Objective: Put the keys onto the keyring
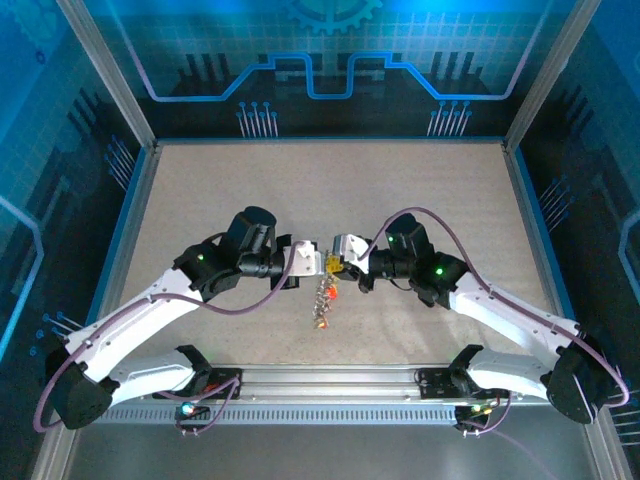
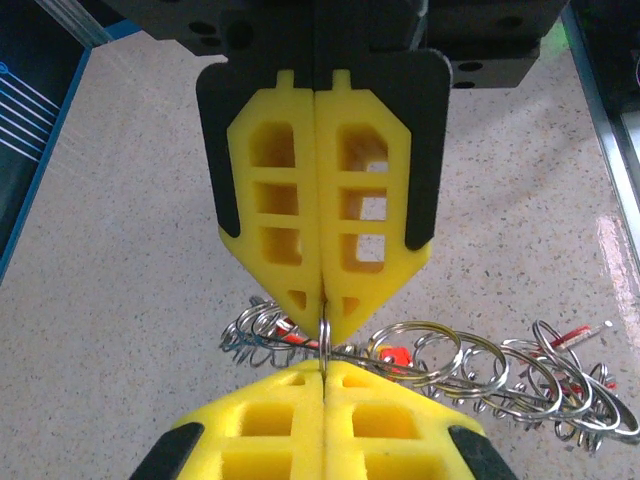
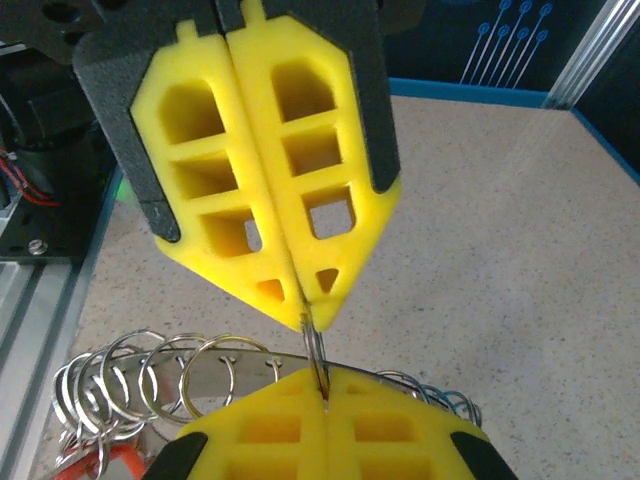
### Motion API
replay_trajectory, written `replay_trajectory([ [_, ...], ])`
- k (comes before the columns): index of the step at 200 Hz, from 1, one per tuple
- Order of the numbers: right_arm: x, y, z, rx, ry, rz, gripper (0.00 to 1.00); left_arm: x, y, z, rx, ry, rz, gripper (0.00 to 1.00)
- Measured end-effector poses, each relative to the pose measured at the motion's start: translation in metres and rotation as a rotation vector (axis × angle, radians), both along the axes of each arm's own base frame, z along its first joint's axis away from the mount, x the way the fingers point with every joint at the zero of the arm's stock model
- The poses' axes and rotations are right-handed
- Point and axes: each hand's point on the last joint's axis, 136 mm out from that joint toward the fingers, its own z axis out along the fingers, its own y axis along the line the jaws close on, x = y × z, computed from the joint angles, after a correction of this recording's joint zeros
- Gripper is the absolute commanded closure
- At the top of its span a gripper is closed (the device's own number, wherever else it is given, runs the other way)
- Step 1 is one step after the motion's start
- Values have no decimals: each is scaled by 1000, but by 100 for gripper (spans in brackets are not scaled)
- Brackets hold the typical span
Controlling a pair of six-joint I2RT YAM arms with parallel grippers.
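Note:
Both grippers meet tip to tip above the middle of the table. A thin silvery ring, the keyring (image 2: 326,345), stands edge-on between them. My left gripper (image 2: 326,370) is shut on its near side and the right gripper (image 2: 322,318) pinches its far side. In the right wrist view my right gripper (image 3: 322,388) and the left gripper (image 3: 308,318) clamp the same keyring (image 3: 315,350). A row of silver split rings (image 2: 500,385) with red tags (image 2: 395,357) is strung below it. From above, this bunch (image 1: 322,305) hangs down under the grippers (image 1: 331,264). I cannot pick out single keys.
The speckled beige tabletop (image 1: 330,190) is fenced by blue-lit panels and aluminium posts. A metal rail (image 1: 330,385) with both arm bases runs along the near edge. Purple cables (image 1: 440,225) loop over each arm.

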Motion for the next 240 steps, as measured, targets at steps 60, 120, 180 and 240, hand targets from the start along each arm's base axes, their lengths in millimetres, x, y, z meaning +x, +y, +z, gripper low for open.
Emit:
replay_trajectory([
  [60,-4,-5,-3,137,-54,-39,100,-3,2,22,-90,-52,23,71],
  [120,-6,-4,14,254,-90,-41,100,-3,1,23,-126,-56,31,63],
  [180,-12,-2,26,301,-119,-4,100,-3,-7,15,-131,-9,10,77],
  [240,-11,-3,23,292,-121,-6,97,-5,-8,12,-128,6,-7,100],
])
